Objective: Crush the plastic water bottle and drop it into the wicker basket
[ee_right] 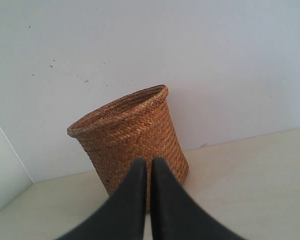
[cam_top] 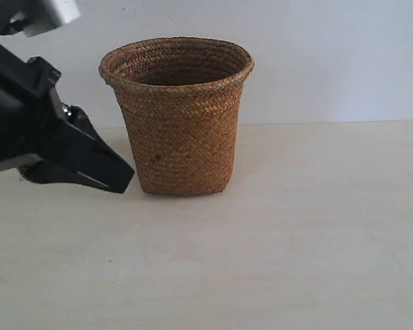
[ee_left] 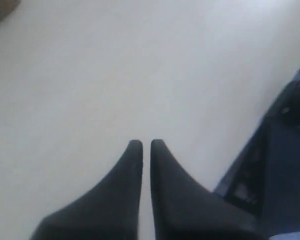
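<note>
The wicker basket [cam_top: 179, 130] stands upright on the pale table, its opening dark and its contents hidden from here. The plastic water bottle shows in no view. My left gripper [cam_top: 120, 180] hovers just left of the basket's base, its black fingers together. In the left wrist view the left gripper [ee_left: 146, 144] is shut over bare table with nothing between its fingers. In the right wrist view my right gripper [ee_right: 149, 162] is also shut and empty, pointing at the wicker basket [ee_right: 135, 130] a short way off. The right arm is out of the exterior view.
The pale table [cam_top: 296, 240] runs back to a white wall [cam_top: 330, 62] close behind the basket. A dark blue-black structure [ee_left: 280, 165] lies past the table's edge in the left wrist view. A brown patch [ee_left: 0, 7] shows in that view's corner.
</note>
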